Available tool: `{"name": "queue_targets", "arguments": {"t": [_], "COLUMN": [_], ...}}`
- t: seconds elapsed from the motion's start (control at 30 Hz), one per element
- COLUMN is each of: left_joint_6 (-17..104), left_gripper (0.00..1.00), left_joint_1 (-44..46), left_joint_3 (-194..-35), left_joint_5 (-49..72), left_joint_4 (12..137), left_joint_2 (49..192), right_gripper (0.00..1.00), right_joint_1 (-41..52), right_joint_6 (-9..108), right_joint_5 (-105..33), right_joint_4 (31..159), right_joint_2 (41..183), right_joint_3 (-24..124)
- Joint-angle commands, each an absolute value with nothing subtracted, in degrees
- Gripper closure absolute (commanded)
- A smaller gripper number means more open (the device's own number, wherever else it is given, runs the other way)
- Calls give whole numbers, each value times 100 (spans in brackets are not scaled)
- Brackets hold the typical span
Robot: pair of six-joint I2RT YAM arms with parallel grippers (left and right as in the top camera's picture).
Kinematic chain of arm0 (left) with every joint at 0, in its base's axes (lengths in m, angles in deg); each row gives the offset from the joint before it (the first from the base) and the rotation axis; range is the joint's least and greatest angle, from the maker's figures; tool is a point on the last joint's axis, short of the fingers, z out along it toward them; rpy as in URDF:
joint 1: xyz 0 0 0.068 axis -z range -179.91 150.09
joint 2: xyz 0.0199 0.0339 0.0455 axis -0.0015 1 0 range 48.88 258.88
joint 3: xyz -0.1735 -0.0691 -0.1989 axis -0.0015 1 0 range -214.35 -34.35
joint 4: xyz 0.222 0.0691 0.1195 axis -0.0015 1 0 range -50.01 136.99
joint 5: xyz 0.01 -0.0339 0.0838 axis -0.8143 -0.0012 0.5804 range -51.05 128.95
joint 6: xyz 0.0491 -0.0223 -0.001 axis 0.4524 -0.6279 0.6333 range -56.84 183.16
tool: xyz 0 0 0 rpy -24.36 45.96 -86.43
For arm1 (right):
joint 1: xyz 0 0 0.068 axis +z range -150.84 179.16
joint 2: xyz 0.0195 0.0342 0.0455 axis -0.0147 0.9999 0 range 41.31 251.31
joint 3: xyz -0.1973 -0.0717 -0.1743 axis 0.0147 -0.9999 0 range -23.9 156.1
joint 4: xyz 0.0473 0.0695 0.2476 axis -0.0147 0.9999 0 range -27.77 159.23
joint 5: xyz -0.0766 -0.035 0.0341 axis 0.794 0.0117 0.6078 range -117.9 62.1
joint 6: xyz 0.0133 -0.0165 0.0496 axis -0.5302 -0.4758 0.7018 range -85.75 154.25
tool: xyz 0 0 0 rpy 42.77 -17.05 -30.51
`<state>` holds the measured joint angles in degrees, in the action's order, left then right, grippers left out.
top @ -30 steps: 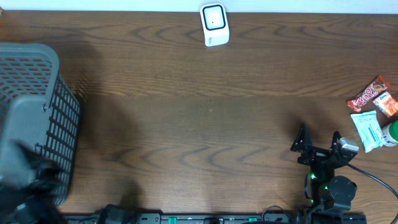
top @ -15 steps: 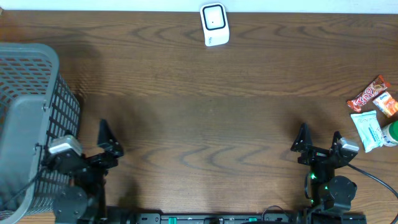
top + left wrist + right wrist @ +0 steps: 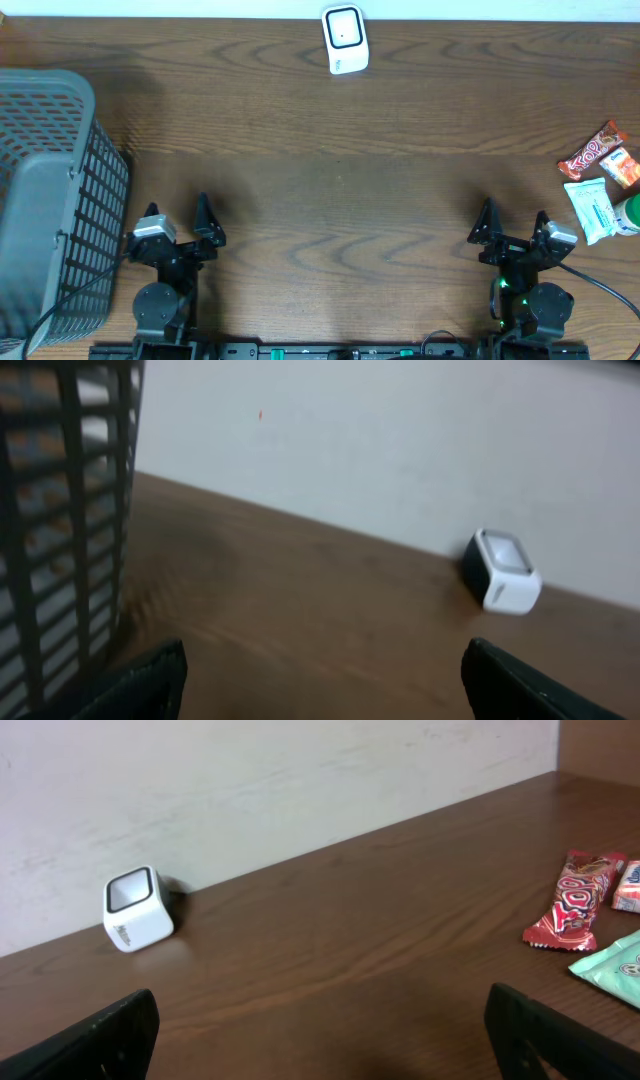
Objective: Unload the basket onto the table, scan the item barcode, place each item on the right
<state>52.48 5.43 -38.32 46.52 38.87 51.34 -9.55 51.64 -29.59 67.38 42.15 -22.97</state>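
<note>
Green-white thing (image 3: 630,213) at right edge cut off, maybe a bottle, can't say. Orange packet (image 3: 622,168) partly cropped too. Red candy bar (image 3: 593,150) and teal pack (image 3: 592,210) near right gripper (image 3: 514,215), on its right, not touching. Scanner (image 3: 345,40) at far edge, well apart from both arms. Left gripper (image 3: 177,212) just beside basket (image 3: 50,200). Both jaws spread wide, empty.

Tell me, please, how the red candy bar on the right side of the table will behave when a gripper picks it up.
The red candy bar looks slim, so it is probably light. Its wrapper seems glossy, so it may slip in a loose grip. It lies flat and long, so it will likely not roll.
</note>
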Motion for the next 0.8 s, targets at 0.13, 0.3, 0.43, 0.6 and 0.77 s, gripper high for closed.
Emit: {"name": "queue_targets", "arguments": {"t": [0.13, 0.3, 0.43, 0.6, 0.77], "left_joint_6": [5434, 5434, 5434, 5434, 5580], "left_gripper": [12, 12, 12, 12, 12], "left_joint_1": [513, 513, 513, 513, 513], "left_joint_3": [-3456, -3458, -3458, -3458, -3458], "left_joint_5": [4600, 4576, 4552, 4381, 4339], "left_joint_4": [4075, 4365, 4378, 4385, 4398], "left_joint_2": [4898, 4898, 4898, 4898, 4898], "right_gripper": [1, 1, 1, 1, 1], "right_joint_1": [-914, -914, -914, -914, -914], "right_joint_6": [5181, 5181, 5181, 5181, 5181], "right_joint_5": [-2946, -2946, -2946, -2946, -2946], "right_joint_4": [6760, 6760, 6760, 6760, 6757], "right_joint_2": [4195, 4195, 4195, 4195, 4195], "right_joint_3": [-2305, -2305, -2305, -2305, -2305]}}
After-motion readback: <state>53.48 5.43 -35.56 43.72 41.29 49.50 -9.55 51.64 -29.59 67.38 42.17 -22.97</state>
